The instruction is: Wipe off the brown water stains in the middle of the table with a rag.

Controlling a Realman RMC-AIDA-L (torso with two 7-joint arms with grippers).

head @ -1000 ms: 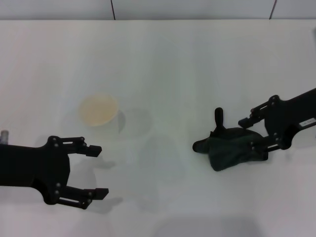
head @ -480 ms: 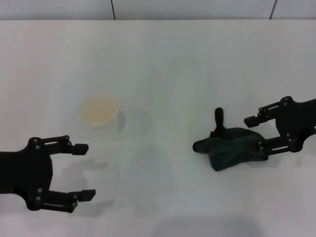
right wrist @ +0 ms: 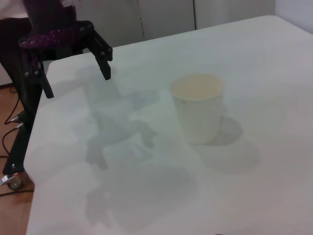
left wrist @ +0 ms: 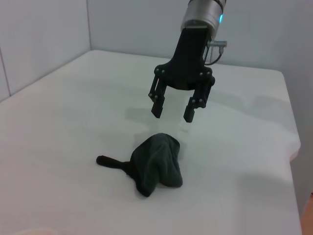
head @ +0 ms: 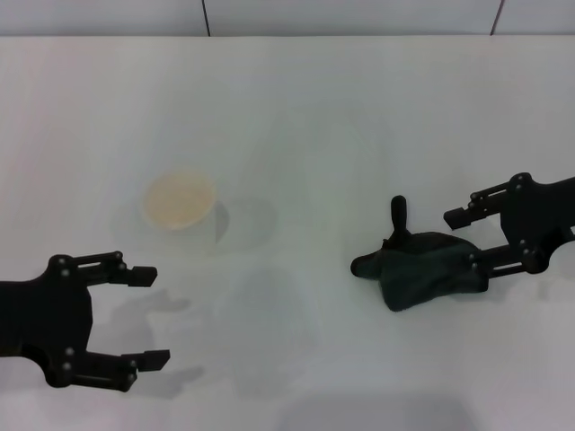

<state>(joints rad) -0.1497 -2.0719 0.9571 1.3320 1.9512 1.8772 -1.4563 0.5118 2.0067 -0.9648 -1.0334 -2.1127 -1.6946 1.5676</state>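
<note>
While both arms hang over the table (head: 296,108), I see the rag (head: 422,278) lying loose on the white top at my right side, bunched into a dark green-black heap with one thin tail sticking out toward the far edge and a stubby lobe toward the centre. From the left wrist view the rag (left wrist: 155,164) sits flat on the table (left wrist: 58,127) and nothing grips it.

Right gripper (head: 465,237) sits at the rag's outer side, fingers spread. In the head view the lower finger overlaps the rag's edge, but the left wrist view shows that right gripper (left wrist: 172,112) hanging above the table just beyond the heap, fingertips pointing down and clear of the cloth, gap between them empty.

Left gripper (head: 149,318) is at the near left of the table, fingers wide apart, nothing between them. It shows far off in the right wrist view too (right wrist: 76,73), above the table edge.

Paper cup (head: 181,205) stands upright on the left half of the table, beyond the left gripper and well apart from the rag. Its inside looks pale orange-tan in both the head view and the right wrist view (right wrist: 198,107); I cannot tell whether that is liquid or just the cup's lining.

Brown stain: I cannot pick out any blot on the tabletop in these views. Between cup and rag I only see faint grey shadows.
</note>
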